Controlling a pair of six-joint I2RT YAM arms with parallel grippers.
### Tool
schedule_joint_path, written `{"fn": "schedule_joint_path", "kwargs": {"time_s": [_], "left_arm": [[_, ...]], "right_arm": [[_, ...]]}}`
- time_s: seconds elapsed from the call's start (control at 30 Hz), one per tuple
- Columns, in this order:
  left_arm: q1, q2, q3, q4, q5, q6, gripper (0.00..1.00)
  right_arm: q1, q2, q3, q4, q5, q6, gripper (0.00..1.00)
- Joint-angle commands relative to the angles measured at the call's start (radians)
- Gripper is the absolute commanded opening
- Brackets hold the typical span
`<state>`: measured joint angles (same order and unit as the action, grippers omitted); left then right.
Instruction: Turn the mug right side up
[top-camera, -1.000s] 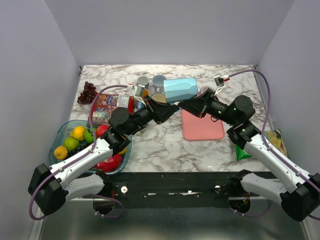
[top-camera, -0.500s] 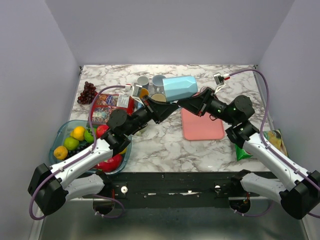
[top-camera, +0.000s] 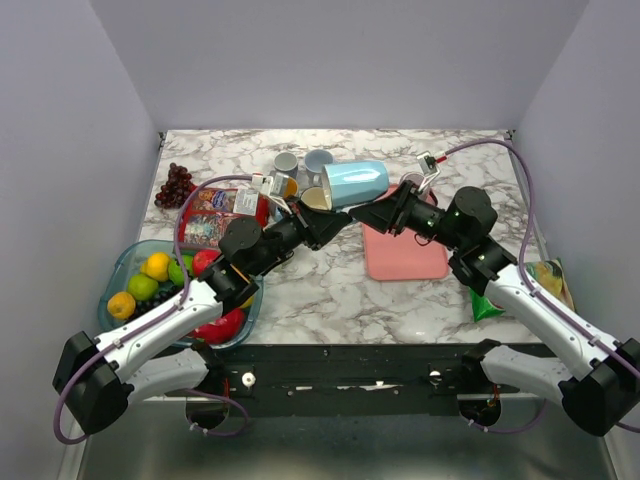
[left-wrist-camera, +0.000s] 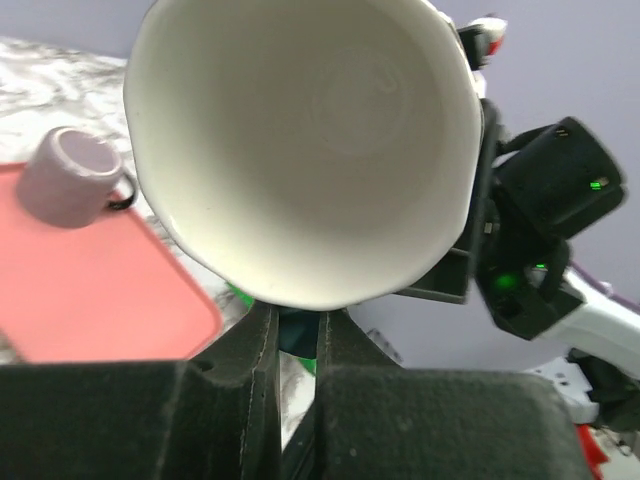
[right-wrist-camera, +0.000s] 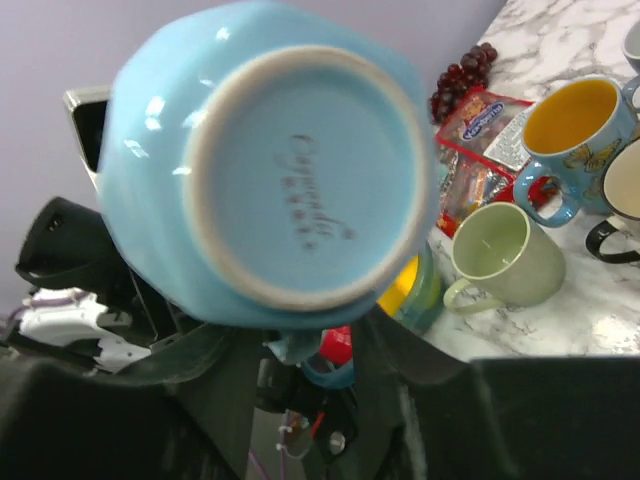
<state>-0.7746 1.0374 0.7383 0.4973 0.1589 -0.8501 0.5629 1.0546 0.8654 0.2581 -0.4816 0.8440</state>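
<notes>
Far left, by the back of the marble table (top-camera: 320, 290): bunch of grapes (top-camera: 177, 185). Nearer the front edge, glass bowl (top-camera: 130, 252) holding yellow, green and red fruit. Just right of the grapes, snack packets (top-camera: 215, 215) lying flat.

Left gripper (left-wrist-camera: 297, 325) reaching up and rightward, tips at the underside of the blue mug (top-camera: 358, 182) just below its rim. Fingers (left-wrist-camera: 255, 350) drawn nearly together with only a thin slit between them, clenched on the mug. Exact part pinched lost in shadow.

Mug aloft over the table's middle, clear of the surface and lying on its side. Mouth to the left, white inside filling the left wrist view. Base to the right, square on to the right wrist camera, pale unglazed ring and a printed mark showing. Neither upright nor inverted.

Behind it, near the back: grey cup (top-camera: 287, 160) and a bluish one (top-camera: 318, 158). Below, in the right wrist view: pale green cup (right-wrist-camera: 495, 250) and a cup with a yellow inside (right-wrist-camera: 575, 130), both upright on the table.

Right gripper (right-wrist-camera: 315, 345) under the base end. Fingers (right-wrist-camera: 400, 350) spread, released, a blue stub between them. No press on the mug visible.

Further right: pink mat (top-camera: 405, 255), small mauve cup (left-wrist-camera: 75, 178) upside down at its edge. Green packet (top-camera: 485, 305) near the front right.
</notes>
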Motion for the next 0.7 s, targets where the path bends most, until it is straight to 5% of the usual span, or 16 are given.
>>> {"fn": "schedule_joint_path", "kwargs": {"time_s": [0.0, 0.37, 0.5, 0.67], "left_arm": [[-0.003, -0.034, 0.049, -0.158, -0.133, 0.075, 0.0], [-0.005, -0.016, 0.182, -0.619, -0.318, 0.149, 0.0], [-0.009, 0.021, 0.222, -0.738, -0.364, 0.169, 0.0], [-0.044, 0.104, 0.286, -0.89, -0.461, 0.16, 0.0]], "right_arm": [[0.026, -0.013, 0.017, -0.057, 0.032, -0.028, 0.61], [0.026, -0.103, -0.042, -0.399, 0.392, -0.103, 0.81], [0.026, -0.136, -0.046, -0.5, 0.513, -0.131, 1.0], [0.028, -0.142, -0.04, -0.582, 0.606, -0.146, 1.0]]}}
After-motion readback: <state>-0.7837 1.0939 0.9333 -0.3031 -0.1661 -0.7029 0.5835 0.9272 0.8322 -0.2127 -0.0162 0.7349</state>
